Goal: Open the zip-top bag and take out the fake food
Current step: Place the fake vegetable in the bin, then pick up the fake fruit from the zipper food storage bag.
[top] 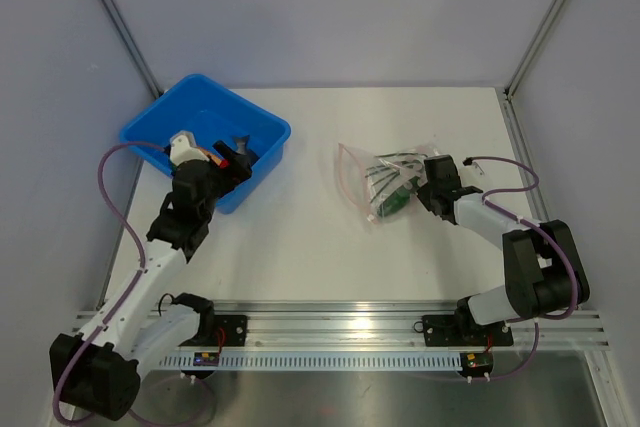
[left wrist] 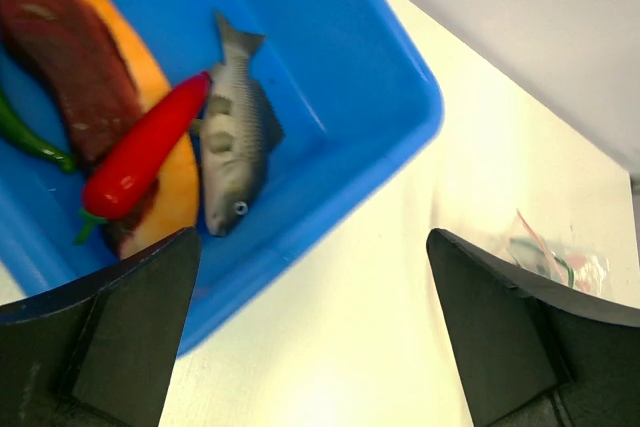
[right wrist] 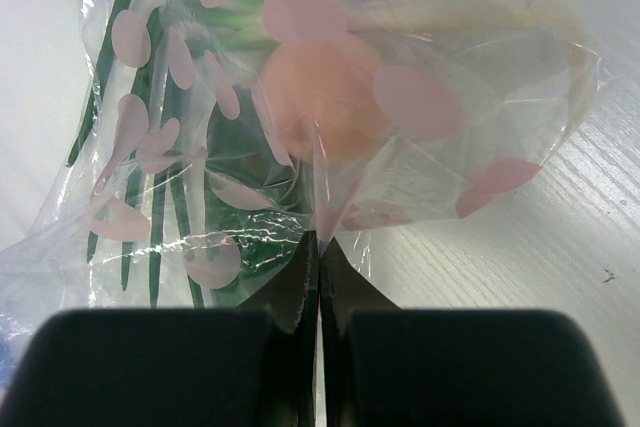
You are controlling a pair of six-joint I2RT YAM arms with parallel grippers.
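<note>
**Now: left gripper (left wrist: 312, 237) spread above the blue bin (top: 205, 137), right gripper (right wrist: 318, 247) pinching the zip-top bag (top: 385, 182)**

The white table (top: 320, 257) is hemmed by pale walls on its left, right and far sides. Slanted metal posts (top: 115, 17) rise at the far corners, and a slotted rail (top: 340, 322) runs along the near edge, where both arms are bolted. The bin sits far left, turned corner-on, one corner close to the wall. The bag lies right of centre, well apart from the bin, with white tabletop between them and in front of each. The right arm is folded tightly by the right edge. The left arm reaches up the left side, with a purple cable (top: 112, 182) looping beside it.

The left gripper hangs over the bin's near right wall, fingers wide, gripping nothing. Part of the fake food (left wrist: 238, 47) lies in the bin:
- a dark red steak-like slab (left wrist: 60, 47) on an orange-tan piece (left wrist: 145, 72)
- a grey fish (left wrist: 232, 152)
- a red chilli (left wrist: 145, 152) lying across the orange-tan piece and touching the fish
- a green pepper (left wrist: 35, 142) at the left edge of the wrist view

The bag is crumpled clear film printed with pink spots, and a thin pinkish strip (top: 345, 169) curves along its left side. The right gripper's fingers are pressed together on a fold of that film at the bag's right side. Inside the bag are a green leafy vegetable (right wrist: 235, 147), a pinkish-orange ball (right wrist: 320, 97) and a pale cream piece (right wrist: 520, 17).

The tabletop is matt white with a faint grain and a few dark specks near the bag.
</note>
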